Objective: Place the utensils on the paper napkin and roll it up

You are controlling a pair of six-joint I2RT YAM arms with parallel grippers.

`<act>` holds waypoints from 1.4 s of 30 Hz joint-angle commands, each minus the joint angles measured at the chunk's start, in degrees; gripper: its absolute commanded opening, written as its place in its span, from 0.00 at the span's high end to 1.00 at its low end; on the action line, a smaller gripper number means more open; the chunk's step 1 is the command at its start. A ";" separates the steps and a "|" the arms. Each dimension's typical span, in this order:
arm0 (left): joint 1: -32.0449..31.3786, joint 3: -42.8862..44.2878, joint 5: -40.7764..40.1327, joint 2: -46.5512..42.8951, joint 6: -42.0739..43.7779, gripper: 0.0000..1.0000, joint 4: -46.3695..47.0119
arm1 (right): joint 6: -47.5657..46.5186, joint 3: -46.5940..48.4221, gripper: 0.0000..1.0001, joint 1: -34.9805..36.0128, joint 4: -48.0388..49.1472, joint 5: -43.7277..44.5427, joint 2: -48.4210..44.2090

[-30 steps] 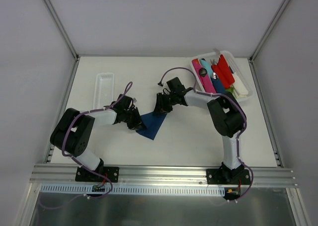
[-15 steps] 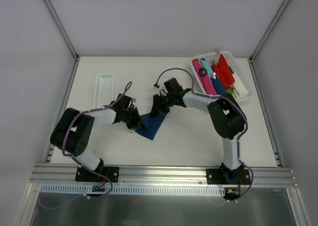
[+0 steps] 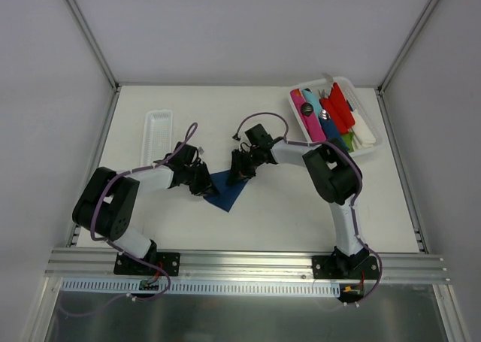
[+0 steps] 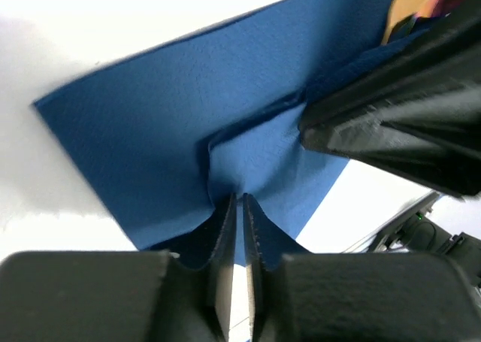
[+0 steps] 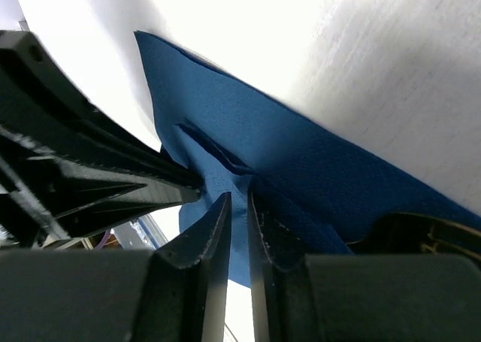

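Note:
The dark navy paper napkin [image 3: 225, 193] lies on the white table between the two arms, folded and puckered at its middle. My left gripper [image 3: 204, 186] is at its left edge; in the left wrist view its jaws [image 4: 240, 199] stand nearly together, pinching a raised fold of the napkin [image 4: 173, 109]. My right gripper [image 3: 239, 173] is at the napkin's upper right corner; in the right wrist view [image 5: 239, 195] its jaws are closed to a thin gap on a napkin layer [image 5: 316, 154]. The two grippers' tips almost meet. A copper utensil shows partly at the napkin.
A narrow white tray [image 3: 156, 131] lies at the back left. A clear bin [image 3: 376, 143] at the back right holds pink, red, blue and white plastic items. The table's edges are framed by metal rails.
My right gripper has moved left and a little nearer, onto the napkin's upper right corner. My left gripper has barely shifted. The napkin stays in place.

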 commanded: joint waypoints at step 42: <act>-0.74 -10.15 -11.89 3.35 -17.65 1.00 18.74 | 2.65 4.57 0.72 -7.56 1.14 -8.51 -3.54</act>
